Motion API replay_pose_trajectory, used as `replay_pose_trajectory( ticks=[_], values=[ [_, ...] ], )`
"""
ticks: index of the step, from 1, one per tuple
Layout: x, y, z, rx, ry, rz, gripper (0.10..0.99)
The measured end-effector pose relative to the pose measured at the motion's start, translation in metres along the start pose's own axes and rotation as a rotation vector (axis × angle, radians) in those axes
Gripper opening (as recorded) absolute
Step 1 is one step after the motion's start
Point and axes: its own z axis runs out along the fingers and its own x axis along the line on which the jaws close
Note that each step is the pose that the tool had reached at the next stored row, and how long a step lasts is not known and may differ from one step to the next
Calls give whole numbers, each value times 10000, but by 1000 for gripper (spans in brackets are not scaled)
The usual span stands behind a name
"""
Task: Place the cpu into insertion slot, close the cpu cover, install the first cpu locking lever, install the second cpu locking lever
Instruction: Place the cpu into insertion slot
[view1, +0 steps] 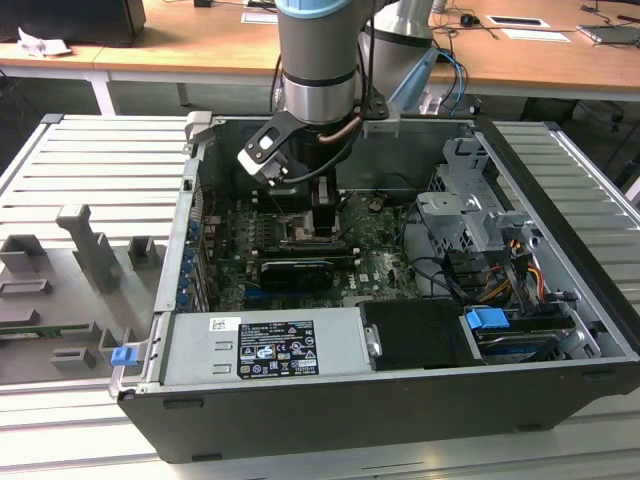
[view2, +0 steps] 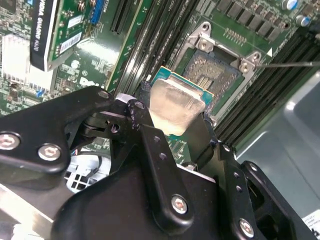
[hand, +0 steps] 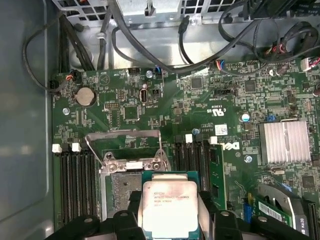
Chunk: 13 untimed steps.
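Cpu (view2: 175, 106) gripped between jaws by opposite edges; held partly over insertion slot (view2: 214, 64), not seated

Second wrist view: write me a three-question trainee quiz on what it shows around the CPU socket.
1. What is the gripper holding? A) a memory stick B) the cpu C) a cable
2. True or false: the cpu lies flat and seated in the insertion slot.
3. Fill in: the insertion slot's contact field is ___ (exposed or covered).

Key: 1 B. 2 False; it sits tilted in the gripper, not seated. 3 exposed.
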Motion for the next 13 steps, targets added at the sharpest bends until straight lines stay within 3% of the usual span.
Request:
replay_pose_trajectory(
  ticks=[7,13],
  values=[
    [17,-62,143,13,85,-525,529],
    [45,-72,172,14,87,-534,529]
  ],
)
